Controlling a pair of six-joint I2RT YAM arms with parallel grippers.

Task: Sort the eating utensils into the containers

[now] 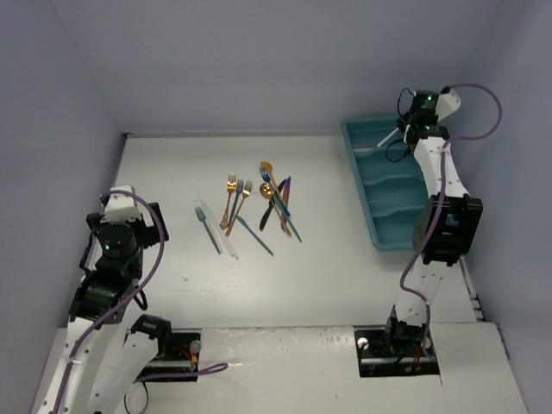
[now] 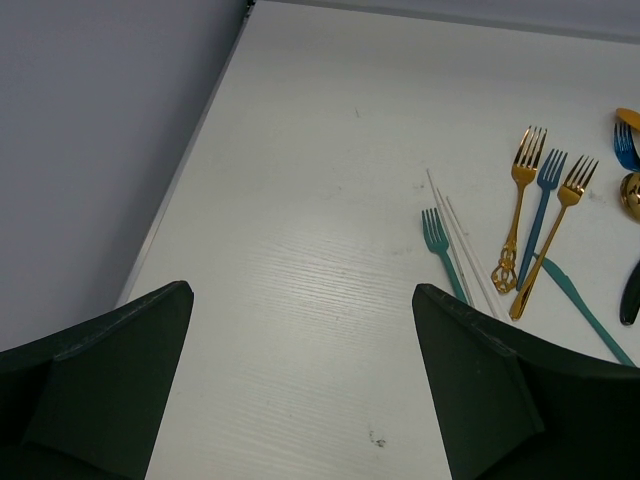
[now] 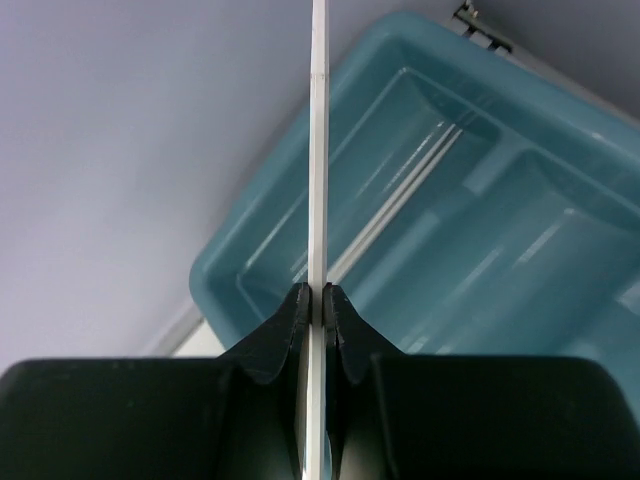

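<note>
The right arm is at the drop-off part of a sort. The right tool (image 3: 318,305) is pinched almost fully shut on a thin clear-white piece (image 3: 319,150), gripping it partway along so the long end sticks straight out past the fingertips. It hangs over the far end compartment of the teal tray (image 3: 230,260), and another clear piece (image 3: 400,200) is already lying in that same section, so it looks like the right bin. In the overhead view the held piece shows up as a pale sliver just above the tray's far corner, apart from the tray floor.

Best guess for the next move: come down a bit, line the piece up with the long way of the compartment, then let the jaws go so it lands beside its twin and doesn't bounce off the rim. It's skinny and light, so a drop from high up could send it skittering.

The left tool (image 2: 305,370) is spread as wide as it goes, with nothing between the fingers, hovering over the left side of the bench (image 1: 328,285).

Lots left to do. The gold forks (image 1: 230,203), a teal fork (image 1: 207,226), more clear-white sticks (image 2: 465,250) and a mixed clump of spoons and dark pieces (image 1: 280,203) all lie mid-bench, well apart from the tray.
</note>
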